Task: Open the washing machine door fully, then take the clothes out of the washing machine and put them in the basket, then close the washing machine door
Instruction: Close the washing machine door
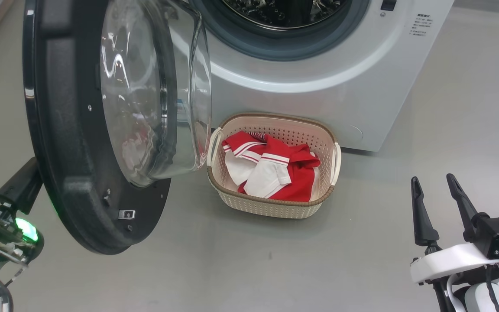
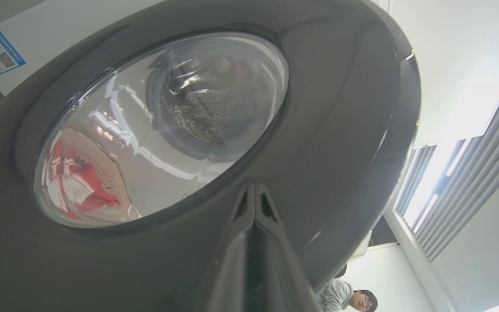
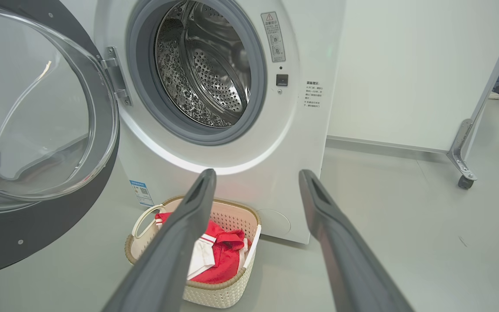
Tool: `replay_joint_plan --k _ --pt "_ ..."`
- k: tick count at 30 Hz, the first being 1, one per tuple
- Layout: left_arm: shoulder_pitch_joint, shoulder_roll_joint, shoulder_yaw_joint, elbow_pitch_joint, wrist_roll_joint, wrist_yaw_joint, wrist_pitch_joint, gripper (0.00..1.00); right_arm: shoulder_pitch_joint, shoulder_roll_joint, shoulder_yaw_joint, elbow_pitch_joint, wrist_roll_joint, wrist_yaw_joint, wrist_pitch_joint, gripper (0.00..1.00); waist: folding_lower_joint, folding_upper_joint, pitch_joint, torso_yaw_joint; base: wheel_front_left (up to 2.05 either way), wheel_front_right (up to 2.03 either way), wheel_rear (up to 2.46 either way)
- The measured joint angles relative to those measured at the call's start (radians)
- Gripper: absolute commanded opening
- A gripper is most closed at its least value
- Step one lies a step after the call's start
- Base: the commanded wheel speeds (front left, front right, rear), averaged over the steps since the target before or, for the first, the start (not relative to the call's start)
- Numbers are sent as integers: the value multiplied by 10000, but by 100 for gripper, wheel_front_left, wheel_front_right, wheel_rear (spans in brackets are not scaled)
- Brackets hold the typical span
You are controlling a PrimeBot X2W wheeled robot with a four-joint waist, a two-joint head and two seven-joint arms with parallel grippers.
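door (image 1: pixel 72 143): swung open, black rim, glass bowl
drum (image 3: pixel 208 65): bare steel
clothes (image 1: pixel 275 169): red-white, in cream basket (image 1: pixel 271 208) at machine's foot

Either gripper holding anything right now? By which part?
Nothing is held: the left gripper is shut on nothing, tips at the washing machine door black rim; the right gripper is open and empty.

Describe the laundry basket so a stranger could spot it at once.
Find the big white front-loading washing machine with its round black-rimmed glass door swung open. On the floor just in front sits a small cream perforated plastic basket with a brown woven-look rim. Bright red-and-white clothes inside set it apart.
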Motion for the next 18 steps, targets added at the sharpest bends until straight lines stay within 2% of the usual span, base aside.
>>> replay_joint_plan --k 18 --pt "429 -380 -31 -685 -144 -69 84 0 -3 42 -35 2 63 -13 -88 100 0 0 115 -360 0 0 0"
